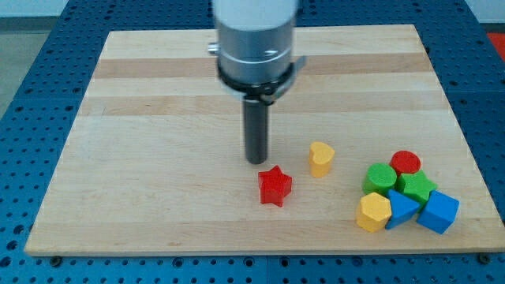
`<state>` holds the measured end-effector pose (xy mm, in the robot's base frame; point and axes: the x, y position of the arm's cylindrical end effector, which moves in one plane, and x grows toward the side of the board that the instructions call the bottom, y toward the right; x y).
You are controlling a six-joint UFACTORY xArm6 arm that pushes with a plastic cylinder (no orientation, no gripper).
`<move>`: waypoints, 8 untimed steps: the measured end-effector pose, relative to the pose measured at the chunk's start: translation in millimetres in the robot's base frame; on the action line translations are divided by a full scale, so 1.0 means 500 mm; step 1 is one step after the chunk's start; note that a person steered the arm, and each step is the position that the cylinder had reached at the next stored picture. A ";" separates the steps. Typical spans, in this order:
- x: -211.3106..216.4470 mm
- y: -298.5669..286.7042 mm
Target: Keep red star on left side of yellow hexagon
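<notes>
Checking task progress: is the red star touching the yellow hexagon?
No: the red star sits alone, well left of the yellow hexagon.

The board (158, 118) is pale wood with lighter and slightly darker tan strips running across it, and it lies on a blue surface (31, 31) dotted with small dark holes. The red star (275, 186) is bright red, as is the red cylinder (406, 162). The yellow heart (321, 158) and the yellow hexagon (373, 211) are both a warm orange-yellow. Two bright green blocks sit together: a green cylinder (380, 178) and a green block (416, 187), possibly a star. The blue triangle (402, 208) and blue cube (439, 211) are mid blue. The rod is dark grey, almost black, down to my tip (257, 162), under a silvery grey housing (254, 35).
</notes>
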<state>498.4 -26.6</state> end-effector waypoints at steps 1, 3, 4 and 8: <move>0.053 0.019; 0.137 0.135; 0.131 0.102; 0.240 0.060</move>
<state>618.4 3.2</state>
